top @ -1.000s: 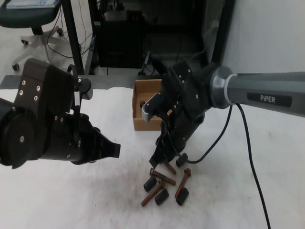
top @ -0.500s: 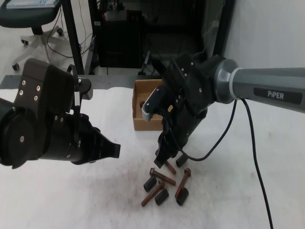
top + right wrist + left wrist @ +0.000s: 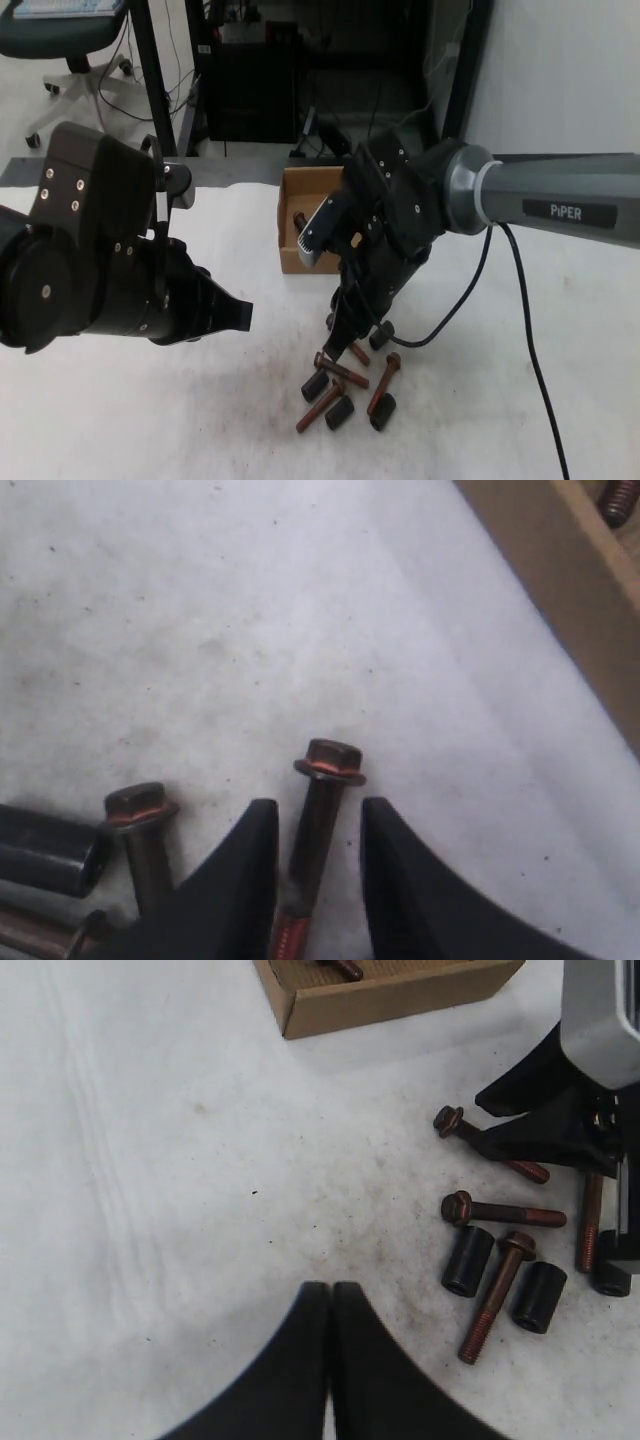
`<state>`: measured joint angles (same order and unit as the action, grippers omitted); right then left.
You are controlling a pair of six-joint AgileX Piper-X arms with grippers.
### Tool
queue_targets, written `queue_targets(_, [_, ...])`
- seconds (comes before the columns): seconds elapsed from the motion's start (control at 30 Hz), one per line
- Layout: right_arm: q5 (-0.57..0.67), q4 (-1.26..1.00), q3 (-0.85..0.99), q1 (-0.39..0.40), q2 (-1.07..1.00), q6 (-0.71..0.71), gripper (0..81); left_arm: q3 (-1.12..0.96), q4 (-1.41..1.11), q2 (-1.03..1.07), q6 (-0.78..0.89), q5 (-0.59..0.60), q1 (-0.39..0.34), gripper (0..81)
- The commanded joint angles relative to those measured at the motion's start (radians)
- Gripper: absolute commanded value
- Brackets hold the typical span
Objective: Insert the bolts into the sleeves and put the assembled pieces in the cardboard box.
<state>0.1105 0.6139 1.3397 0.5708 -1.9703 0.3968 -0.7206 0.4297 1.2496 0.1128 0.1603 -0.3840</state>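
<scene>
Several copper-coloured bolts [image 3: 340,370] and black sleeves [image 3: 340,411] lie loose on the white bench, in front of the cardboard box [image 3: 292,262]. My right gripper [image 3: 346,338] is lowered onto the far edge of this pile. In the right wrist view it [image 3: 315,818] stands open, with a finger on each side of one bolt [image 3: 325,785] and a gap on both sides. My left gripper [image 3: 330,1305] is shut and empty, hovering over bare bench to the left of the pile [image 3: 500,1250]. At least one bolt [image 3: 340,968] lies inside the box [image 3: 390,1000].
A second bolt [image 3: 140,825] and a sleeve [image 3: 45,850] lie close beside the right gripper's fingers. The box wall [image 3: 560,590] is just beyond them. A cable [image 3: 525,340] trails over the bench on the right. Office chair and stands stand behind the bench.
The right arm's wrist shifted slightly up and back down over the bolts, with its gripper staying at the same bolt. The left arm has not moved.
</scene>
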Motion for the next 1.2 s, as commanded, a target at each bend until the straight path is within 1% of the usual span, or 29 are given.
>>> queue_targets(0.0, [-0.007, -0.016, 0.002, -0.009, 0.001, 0.007, 27.5, -0.004, 0.0, -0.014, -0.002, -0.006, 0.003, 0.3])
queue_targets(0.27, [-0.007, -0.016, 0.002, -0.026, 0.001, 0.007, 27.5, -0.004, 0.0, -0.014, -0.002, -0.006, 0.003, 0.3])
queue_targets(1.1, [0.0, 0.003, 0.003, -0.021, -0.037, 0.007, 27.5, -0.004, 0.0, -0.014, -0.002, -0.006, 0.003, 0.3])
queue_targets(1.17, [0.018, 0.007, 0.004, -0.019, -0.037, 0.007, 27.5, -0.004, 0.0, -0.014, -0.002, -0.006, 0.003, 0.3])
